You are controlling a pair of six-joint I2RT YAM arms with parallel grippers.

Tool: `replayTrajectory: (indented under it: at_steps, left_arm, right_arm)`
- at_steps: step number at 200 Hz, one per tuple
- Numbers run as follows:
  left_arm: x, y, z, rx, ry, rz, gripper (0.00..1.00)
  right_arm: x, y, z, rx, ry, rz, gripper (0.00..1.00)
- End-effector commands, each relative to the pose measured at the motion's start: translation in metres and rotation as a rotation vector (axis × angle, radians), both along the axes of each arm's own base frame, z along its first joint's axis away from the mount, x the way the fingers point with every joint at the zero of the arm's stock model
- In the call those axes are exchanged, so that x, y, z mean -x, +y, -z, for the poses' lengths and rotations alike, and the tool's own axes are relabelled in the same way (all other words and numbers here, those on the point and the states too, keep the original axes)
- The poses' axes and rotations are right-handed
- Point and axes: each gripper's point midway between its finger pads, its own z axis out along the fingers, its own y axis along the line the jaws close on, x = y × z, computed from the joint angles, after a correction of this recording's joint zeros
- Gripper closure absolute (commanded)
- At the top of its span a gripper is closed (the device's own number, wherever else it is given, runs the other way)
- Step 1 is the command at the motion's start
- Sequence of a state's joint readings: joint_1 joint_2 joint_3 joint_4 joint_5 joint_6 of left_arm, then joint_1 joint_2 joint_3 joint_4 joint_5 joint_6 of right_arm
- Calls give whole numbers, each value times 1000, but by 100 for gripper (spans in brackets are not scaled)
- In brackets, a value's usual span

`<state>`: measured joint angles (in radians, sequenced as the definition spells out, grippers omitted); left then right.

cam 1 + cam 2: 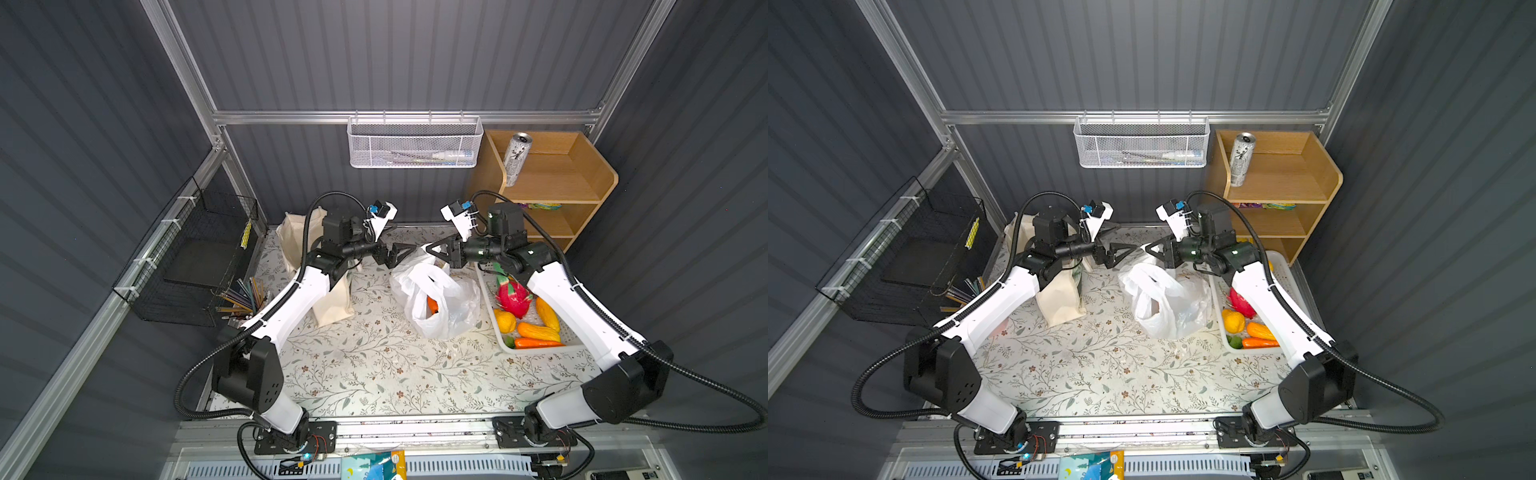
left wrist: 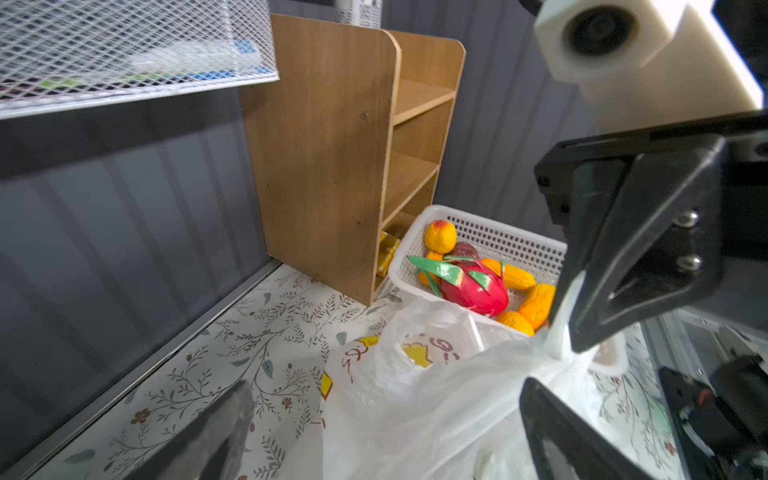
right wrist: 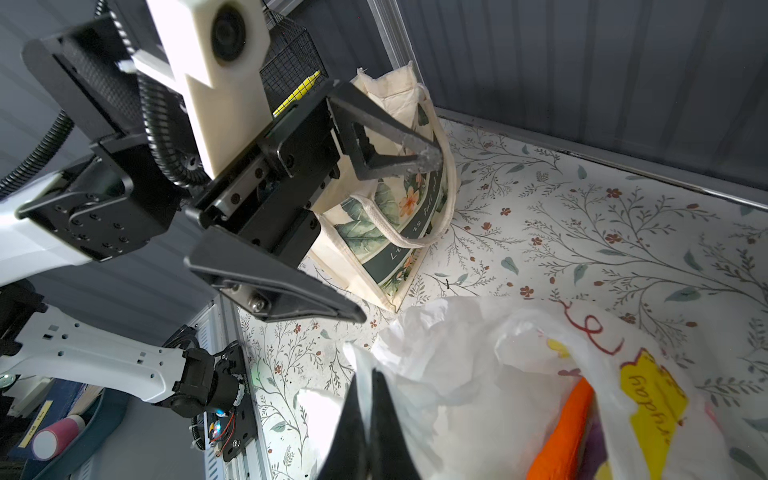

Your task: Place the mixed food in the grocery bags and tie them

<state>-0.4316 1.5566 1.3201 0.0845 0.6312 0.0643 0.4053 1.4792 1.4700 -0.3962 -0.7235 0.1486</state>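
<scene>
Here, the right fingers (image 2: 615,257) pinch a strip of the white printed plastic bag (image 1: 440,303); the left fingers (image 3: 282,282) gape wide and empty just beside it.

Right gripper (image 1: 429,249) pinches top of the white plastic bag (image 1: 442,309)

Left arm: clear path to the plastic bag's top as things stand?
Probably yes. The left gripper is open right beside the raised top of the plastic bag, with nothing between them. The right gripper, shut on the bag's pulled-up plastic, sits close, so room looks tight.
</scene>
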Motion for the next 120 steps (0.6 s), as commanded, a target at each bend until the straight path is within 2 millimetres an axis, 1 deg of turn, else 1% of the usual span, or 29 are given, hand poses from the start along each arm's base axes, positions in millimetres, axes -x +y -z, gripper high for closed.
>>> replayTrajectory:
  at_steps: [1, 15, 25, 40, 46, 53, 58, 69, 73, 76, 78, 80, 81, 83, 96, 109, 120]
  left_arm:
    - [-5, 20, -31, 81, -76, -161, 0]
    - [-4, 27, -37, 103, -105, -198, 0]
    - [6, 23, -41, 88, -149, -125, 0]
    - [14, 20, -52, 91, -168, -67, 0]
    - [17, 17, -55, 92, -168, -39, 3]
    - [17, 15, -58, 99, -161, -27, 11]
    - [18, 13, -61, 123, -159, -11, 12]
    - [22, 9, -63, 149, -107, 49, 6]
    - [22, 6, -62, 134, -74, 68, 2]
    - [21, 5, -58, 116, -44, 77, 0]
    - [21, 4, -59, 107, -35, 84, 0]
    - [21, 3, -54, 93, -14, 90, 0]
    - [21, 3, -60, 94, -28, 94, 0]
    - [22, 2, -64, 88, -28, 101, 0]
    - [29, 0, -66, 63, -79, 152, 0]
    - [36, -1, -63, 61, -84, 191, 0]
    - [44, -4, -57, 21, -46, 254, 0]
  right_arm:
    - [1, -3, -7, -7, -9, -4, 100]
    - [0, -4, -6, -9, -8, 1, 100]
    - [-2, -5, -5, -8, -2, 6, 100]
    - [-3, -4, -5, -9, 1, 5, 100]
    - [-3, -5, -4, -7, 5, 7, 100]
    - [-4, -5, -4, -6, 5, 8, 100]
    - [-4, -5, -5, -7, 5, 7, 100]
    - [-4, -5, -4, -4, 6, 11, 100]
    - [-5, -5, -4, -4, 4, 13, 100]
    - [-5, -5, -4, -3, 5, 13, 100]
    - [-5, -5, -4, -2, 5, 13, 100]
    - [-5, -5, -4, -2, 5, 15, 100]
    - [-5, -5, -4, -2, 4, 15, 100]
    - [-5, -5, -4, -2, 5, 15, 100]
    - [-6, -6, -5, -4, 0, 20, 100]
    - [-8, -6, -5, -6, 4, 23, 100]
    - [-8, -6, -5, -6, 3, 25, 100]
